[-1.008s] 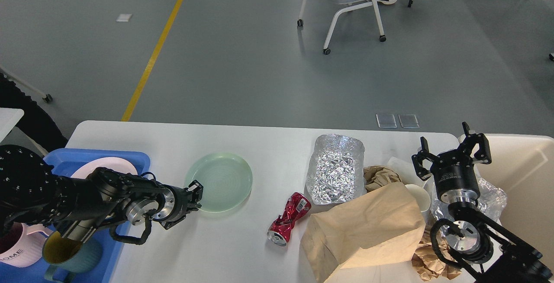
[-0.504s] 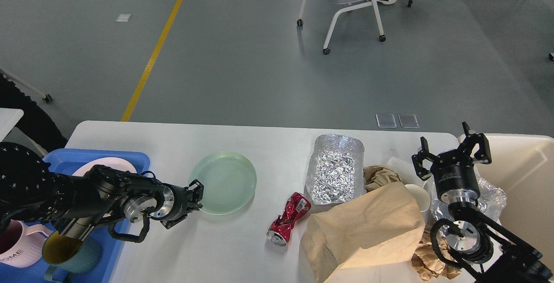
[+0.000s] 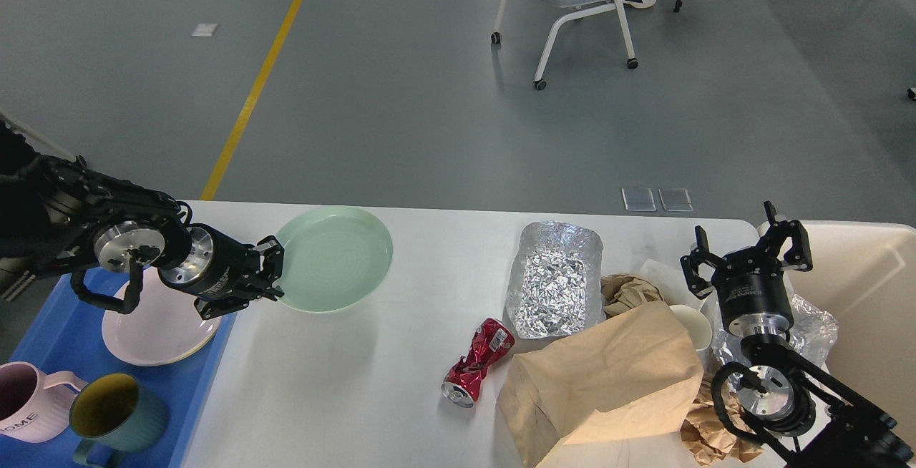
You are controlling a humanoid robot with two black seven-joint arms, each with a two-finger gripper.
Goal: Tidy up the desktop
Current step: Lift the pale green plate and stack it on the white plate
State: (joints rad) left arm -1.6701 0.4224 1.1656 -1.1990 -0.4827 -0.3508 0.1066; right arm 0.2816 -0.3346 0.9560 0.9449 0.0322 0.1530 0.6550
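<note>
One white desktop point(image 3: 343, 382) stands on grey flooring point(image 3: 429, 96). Left gripper point(image 3: 270, 271) pinches a green plate's point(image 3: 333, 257) near-left rim above it; right gripper point(image 3: 748, 250) spread.

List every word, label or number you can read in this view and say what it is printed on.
"OME", the visible end of a word cut off by the frame edge: on the pink mug in the blue tray.
Print on the crushed red can: too small to read.
Lettering on the right gripper's wrist: blurred, unreadable.
</note>
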